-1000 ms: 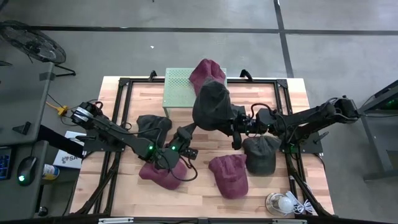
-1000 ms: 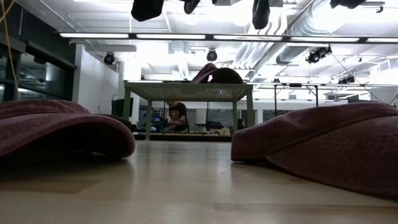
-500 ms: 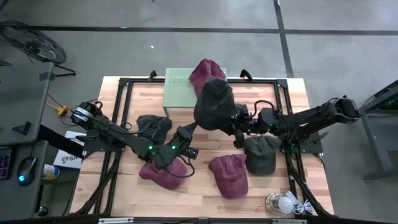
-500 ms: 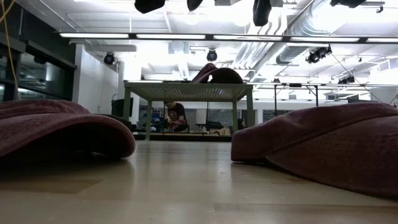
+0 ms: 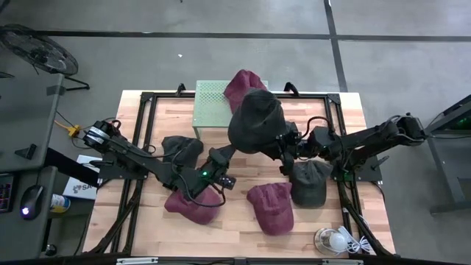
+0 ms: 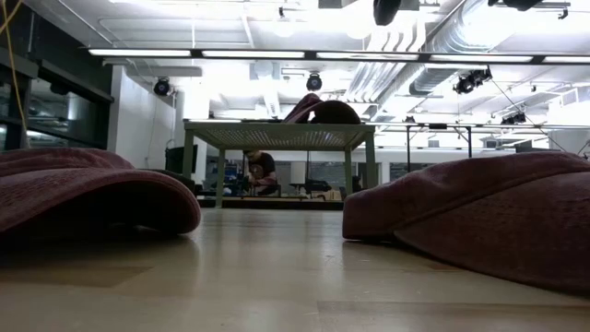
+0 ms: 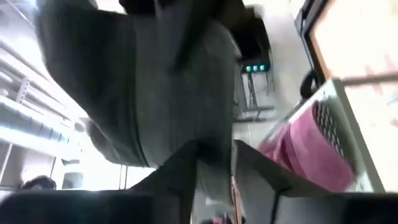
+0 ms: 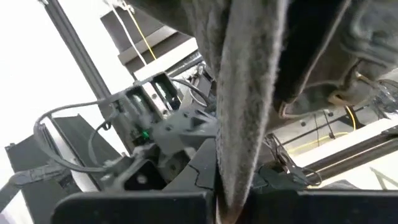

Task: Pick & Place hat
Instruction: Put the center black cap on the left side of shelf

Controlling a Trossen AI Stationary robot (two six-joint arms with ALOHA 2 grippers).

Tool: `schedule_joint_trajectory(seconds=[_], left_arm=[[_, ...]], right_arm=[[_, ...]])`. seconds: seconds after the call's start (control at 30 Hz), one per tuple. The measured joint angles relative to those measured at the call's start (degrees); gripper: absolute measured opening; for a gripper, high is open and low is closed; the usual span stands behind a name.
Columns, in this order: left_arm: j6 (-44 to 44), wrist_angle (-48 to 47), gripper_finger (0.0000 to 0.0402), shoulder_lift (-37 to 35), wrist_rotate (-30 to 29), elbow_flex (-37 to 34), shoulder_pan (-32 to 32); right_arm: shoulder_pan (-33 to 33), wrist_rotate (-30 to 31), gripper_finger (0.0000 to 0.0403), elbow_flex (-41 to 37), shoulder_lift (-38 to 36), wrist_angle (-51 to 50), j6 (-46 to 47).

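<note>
Moving: the dark grey hat [image 5: 255, 121] has risen a little further over the last second, carried up off the table between the two arms.
Change at left: the left gripper [image 5: 229, 151] has slid in under the hat's near edge; its jaws closed and reopened in that second, so whether they have cloth now I cannot tell.
Grip at right: the right gripper [image 8: 233, 205] has its jaws pressed tight on a fold of the hat's brim.
Meaning: judging by the lift, the pick is done and the placing is under way, with the rack the likely target.
Hat's place: hanging above the table's middle, partly over the rack's corner and a maroon hat [image 5: 245, 82] already lying there.
Hat's look: soft, dark grey knit, sagging in a rounded dome with loose folds; it should drape and shift easily.
Others: more hats lie on the table [image 5: 147, 228], grey and maroon.
</note>
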Motion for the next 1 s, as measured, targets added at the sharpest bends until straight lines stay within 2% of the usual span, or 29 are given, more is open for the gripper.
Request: schedule_joint_trajectory(seconds=[0.2, 0.6, 0.73, 1.0], left_arm=[[3.03, 0.74, 0.0177, 0.10, 2.99, 1.72, 0.03], [3.91, 0.82, 0.0185, 0.12, -1.24, 2.07, 0.03], [4.54, 0.72, 0.0162, 0.12, -1.53, 2.07, 0.05], [4.99, 0.73, 0.0056, 0.05, -2.09, 2.09, 0.05]], right_arm=[[0.02, -1.44, 0.0004, 0.02, 0.11, 3.32, 0.00], [0.00, -0.90, 0.0004, 0.04, 0.11, 2.73, -1.08], [0.02, 0.25, 0.0007, 0.04, 0.11, 2.36, -1.71], [0.02, 1.96, 0.0006, 0.04, 0.08, 2.18, -1.23]])
